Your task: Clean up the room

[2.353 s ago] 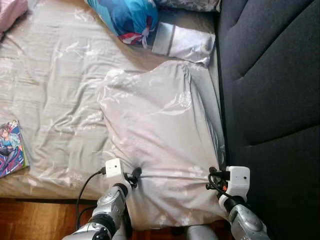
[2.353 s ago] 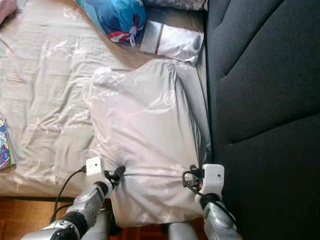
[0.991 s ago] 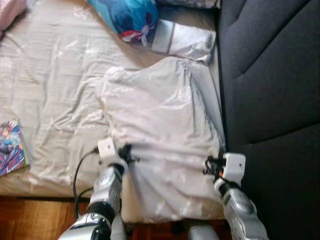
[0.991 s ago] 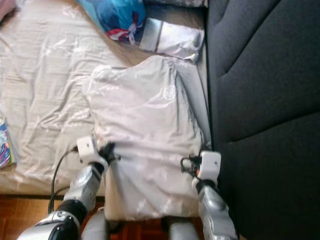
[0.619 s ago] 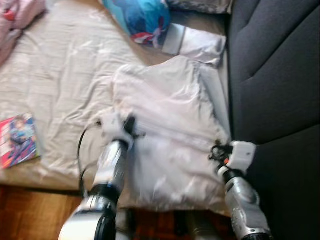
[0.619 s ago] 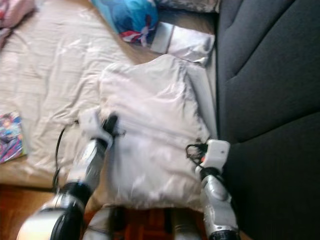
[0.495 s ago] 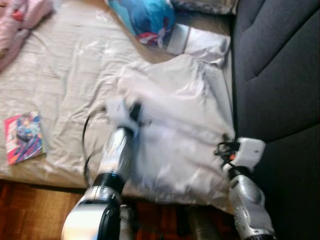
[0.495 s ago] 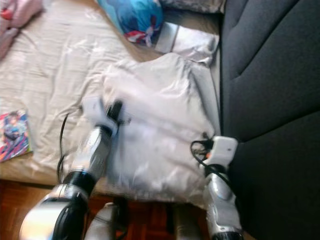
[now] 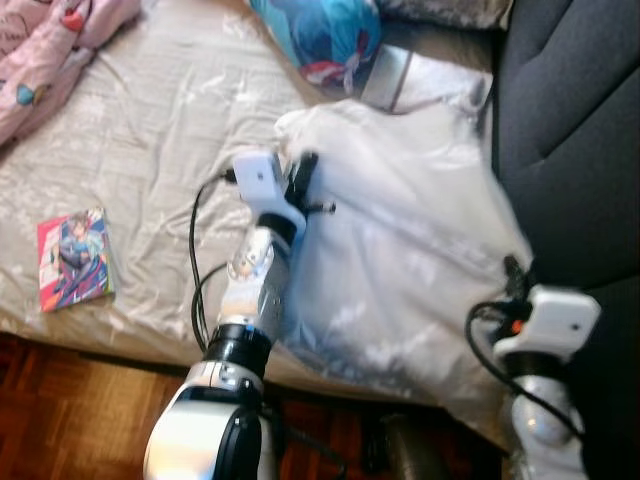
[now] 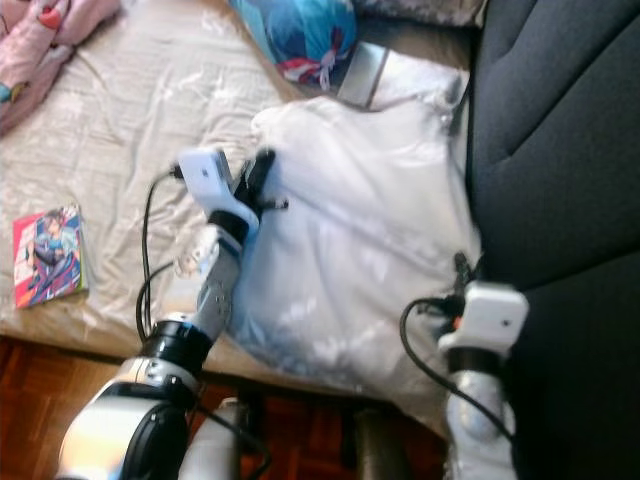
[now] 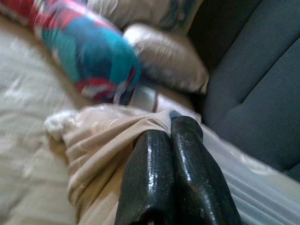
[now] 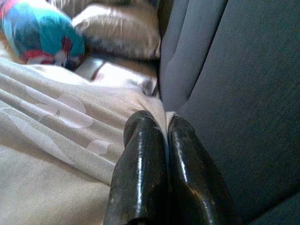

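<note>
The left arm reaches well forward over the bed, its left gripper point(image 9: 303, 178) at about 11 o'clock from the pale pillow's point(image 9: 400, 250) middle, on that pillow's left edge. In the left wrist view its two black fingers point(image 11: 154, 164) are pressed together with a fold of the beige pillow fabric pinched between them. The right arm is bent low at 5 o'clock, beside the dark headboard point(image 9: 570, 130); the right gripper point(image 12: 161, 136) has its fingers closed tight on the pillow's right edge, cloth caught in the seam between them. The pillow is held up slanted above the beige sheet point(image 9: 150, 150), stretched between both grippers. At 12 o'clock sits a blue patterned cushion point(image 9: 320, 30); at 9 o'clock a manga book point(image 9: 72, 258); at 10 o'clock pink clothing point(image 9: 50, 50).
</note>
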Tool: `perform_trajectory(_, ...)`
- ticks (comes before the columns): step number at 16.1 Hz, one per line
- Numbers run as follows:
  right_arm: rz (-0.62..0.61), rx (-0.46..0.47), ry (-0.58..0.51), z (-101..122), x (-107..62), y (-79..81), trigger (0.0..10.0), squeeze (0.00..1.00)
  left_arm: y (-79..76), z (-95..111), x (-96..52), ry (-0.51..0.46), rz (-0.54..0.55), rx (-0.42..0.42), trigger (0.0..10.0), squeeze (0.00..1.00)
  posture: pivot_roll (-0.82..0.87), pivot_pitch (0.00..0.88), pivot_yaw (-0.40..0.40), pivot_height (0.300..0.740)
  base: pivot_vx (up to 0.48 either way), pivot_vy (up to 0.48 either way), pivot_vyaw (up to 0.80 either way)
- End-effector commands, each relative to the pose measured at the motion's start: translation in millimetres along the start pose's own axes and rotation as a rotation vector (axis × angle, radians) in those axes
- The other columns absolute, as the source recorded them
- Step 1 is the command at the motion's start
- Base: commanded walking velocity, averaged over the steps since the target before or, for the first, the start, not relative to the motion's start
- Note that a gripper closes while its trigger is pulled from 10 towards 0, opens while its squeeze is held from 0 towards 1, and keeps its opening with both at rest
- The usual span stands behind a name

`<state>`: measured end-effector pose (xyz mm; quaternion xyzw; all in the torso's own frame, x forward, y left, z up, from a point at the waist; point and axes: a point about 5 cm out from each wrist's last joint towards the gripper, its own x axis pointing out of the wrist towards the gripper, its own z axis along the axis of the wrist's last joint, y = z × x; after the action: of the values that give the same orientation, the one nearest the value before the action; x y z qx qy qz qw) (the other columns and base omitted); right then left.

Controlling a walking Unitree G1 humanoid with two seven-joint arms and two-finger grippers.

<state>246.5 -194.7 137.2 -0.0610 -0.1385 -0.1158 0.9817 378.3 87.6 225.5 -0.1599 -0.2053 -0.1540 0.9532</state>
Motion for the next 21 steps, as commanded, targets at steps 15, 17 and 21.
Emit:
perform_trajectory(15, -0.15, -0.081, 0.749, -155.5, -70.9, -28.7, 10.0, 0.0, 64.1, -107.9, -116.0, 0.628, 0.07, 0.093, 10.0, 0.0, -0.09, 0.358, 0.024, 0.74, 0.0, 0.0, 0.0)
perform_trajectory(17, -0.151, -0.074, 0.733, -156.5, -67.6, -28.8, 10.0, 0.0, 64.1, -112.6, -120.5, 0.651, 0.078, 0.088, 10.0, 0.0, -0.09, 0.354, 0.025, 0.74, 0.0, 0.0, 0.0)
perform_trajectory(21, -0.151, -0.057, 0.711, -156.9, -61.9, -28.3, 10.0, 0.88, 66.3, -117.4, -127.3, 0.675, 0.091, 0.089, 10.0, 0.0, -0.09, 0.346, 0.025, 0.74, 0.0, 0.0, 0.0)
